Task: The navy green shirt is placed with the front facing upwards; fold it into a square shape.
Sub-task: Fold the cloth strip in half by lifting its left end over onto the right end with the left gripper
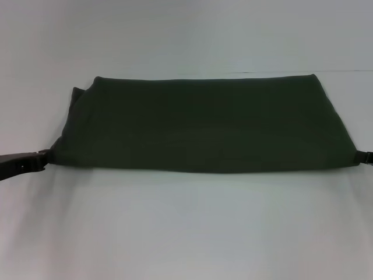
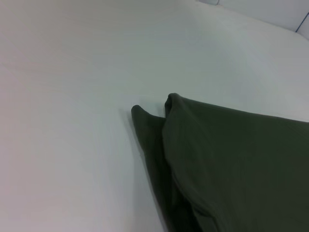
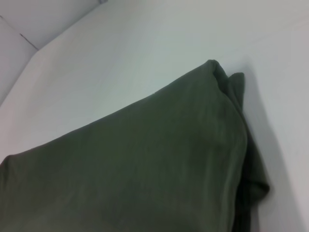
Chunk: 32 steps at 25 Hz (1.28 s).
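Dark olive-green shirt (image 1: 204, 123) lying on the white worktop (image 1: 186, 227), folded into a wide band across the middle of the head view. Long axis running left to right across the frame, from the left edge area to near the right edge. Plain green side up; no lettering showing. Far edge straight, near edge a little wider, so the outline reads as a trapezoid. At the upper left of the band, a lower layer sticking out past the top layer as a small dark flap.

Left gripper (image 1: 39, 160) at the left edge of the head view, low on the frame, right at the near left corner of the shirt. Fingers (image 1: 42, 154) dark and touching the cloth at that corner; whether pinching it or just resting against it, cannot tell.

Right gripper (image 1: 365, 156) barely entering at the right edge of the head view, level with the near right corner of the shirt and gripping it. Only a dark tip visible; fingers pressed together.

In the left wrist view, shirt (image 2: 231, 164) filling the lower right of the frame, two stacked layers ending in two rounded corners against the pale worktop (image 2: 72, 96). In the right wrist view, shirt (image 3: 145, 164) filling the lower half, top layer folded over a lower one that peeks out along the right side, worktop (image 3: 145, 43) above.
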Tool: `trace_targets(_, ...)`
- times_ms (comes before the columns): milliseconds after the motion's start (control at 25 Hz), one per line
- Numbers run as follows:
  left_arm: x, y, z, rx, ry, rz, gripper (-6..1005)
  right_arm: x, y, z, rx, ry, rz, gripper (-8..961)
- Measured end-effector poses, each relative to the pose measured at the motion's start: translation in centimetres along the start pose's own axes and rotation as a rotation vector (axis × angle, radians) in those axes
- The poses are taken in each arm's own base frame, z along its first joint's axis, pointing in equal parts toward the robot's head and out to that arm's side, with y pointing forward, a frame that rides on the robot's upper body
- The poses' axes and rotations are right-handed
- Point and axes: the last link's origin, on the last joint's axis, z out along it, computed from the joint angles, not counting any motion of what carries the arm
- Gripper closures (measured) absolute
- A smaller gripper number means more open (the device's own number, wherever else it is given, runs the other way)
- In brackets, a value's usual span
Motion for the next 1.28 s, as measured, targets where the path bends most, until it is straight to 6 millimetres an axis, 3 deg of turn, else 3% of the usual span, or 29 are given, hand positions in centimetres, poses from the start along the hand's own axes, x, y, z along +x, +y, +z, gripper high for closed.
trace_targets(400, 0.3, 0.0, -0.5, -0.017, 0.016, -0.051, 1000, -0.3, 0.4, -0.3, -0.032, -0.024, -0.024, 928)
trace_targets(520, 0.7, -0.5, -1.6, -0.027, 0.060, -0.110, 845, -1.0, 0.2, -1.1, -0.044, -0.055, -0.017, 923)
trace_targets(760, 0.7, -0.7, -3.7, -0.113, 0.089, -0.232, 625, -2.9, 0.2, -3.5, -0.090, -0.161, -0.025, 704)
trace_targets(840, 0.6, -0.4, -3.9, -0.142, 0.083, -0.255, 528, -3.3, 0.8, -3.8, -0.123, -0.172, -0.051, 545)
trace_targets(960, 0.3, -0.1, -3.9, -0.169, 0.068, -0.300, 383, -3.8, 1.6, -3.3, -0.155, -0.159, -0.087, 370)
trace_targets(1280, -0.2, 0.3, -3.3, -0.192, 0.031, -0.433, 217, -4.7, 3.1, -1.6, -0.178, -0.138, -0.123, 39)
